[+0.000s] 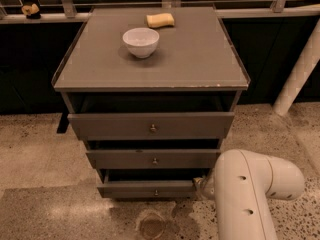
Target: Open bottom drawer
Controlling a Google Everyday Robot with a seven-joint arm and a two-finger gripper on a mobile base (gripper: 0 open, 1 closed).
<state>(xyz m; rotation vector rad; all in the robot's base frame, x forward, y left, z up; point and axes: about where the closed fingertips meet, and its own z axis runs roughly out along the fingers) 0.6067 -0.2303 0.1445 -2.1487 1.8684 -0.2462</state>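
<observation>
The bottom drawer point(140, 188) is the slim grey-brown front lowest on the cabinet, with a tiny round knob point(156, 192) at its centre. A dark gap shows above it, and its front stands a little forward of the cabinet body. My white arm point(250, 194) fills the lower right. My gripper point(201, 186) reaches in at the right end of the bottom drawer and is mostly hidden behind the arm's elbow. The middle drawer point(152, 159) and the tall top drawer point(150, 125) sit above.
A white bowl point(141, 41) and a yellow sponge point(160, 20) rest on the cabinet top point(200, 64). A white post point(297, 74) leans at the right. A round stain point(151, 226) marks the speckled floor in front. A dark wall and a rail run behind.
</observation>
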